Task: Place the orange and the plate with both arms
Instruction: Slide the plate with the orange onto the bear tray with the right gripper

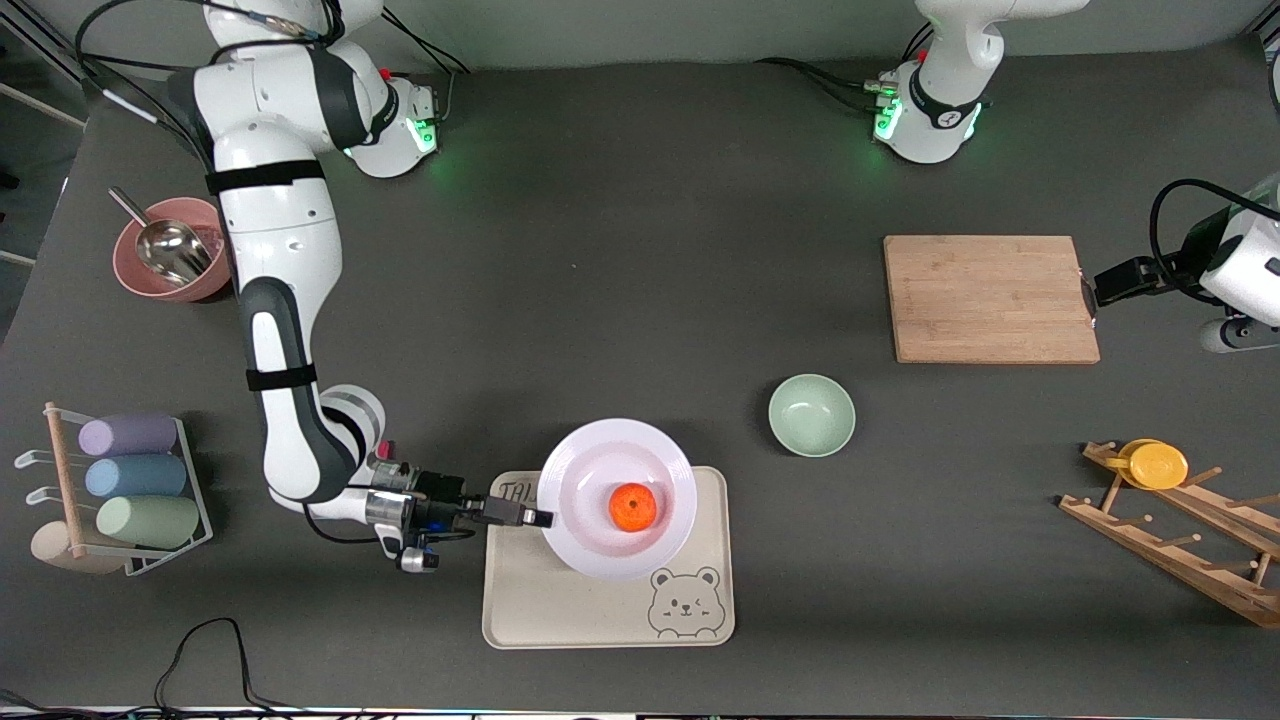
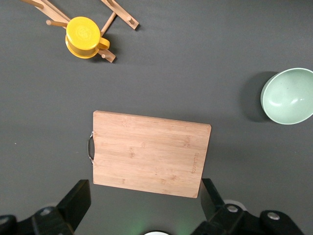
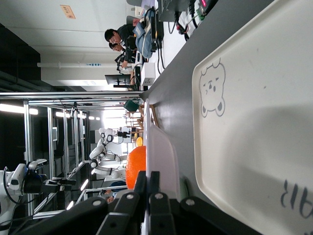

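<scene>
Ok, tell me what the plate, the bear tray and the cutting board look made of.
Plate: glossy white, likely ceramic or melamine; it shows soft highlights.
Bear tray: matte cream, probably plastic or fibre composite; printed bear.
Cutting board: bamboo or wood; visible grain strips, metal handle.

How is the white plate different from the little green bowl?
The plate is wider and shallower than the green bowl. The plate carries an orange; the bowl is empty. The right claw pinches the plate's rim above the bear tray; the bowl sits untouched on the table. Both are round.

The left tool (image 2: 144,205) is cut off by the front view's edge; the plate (image 1: 600,470) covers part of the tray's (image 1: 560,600) lettering.
</scene>
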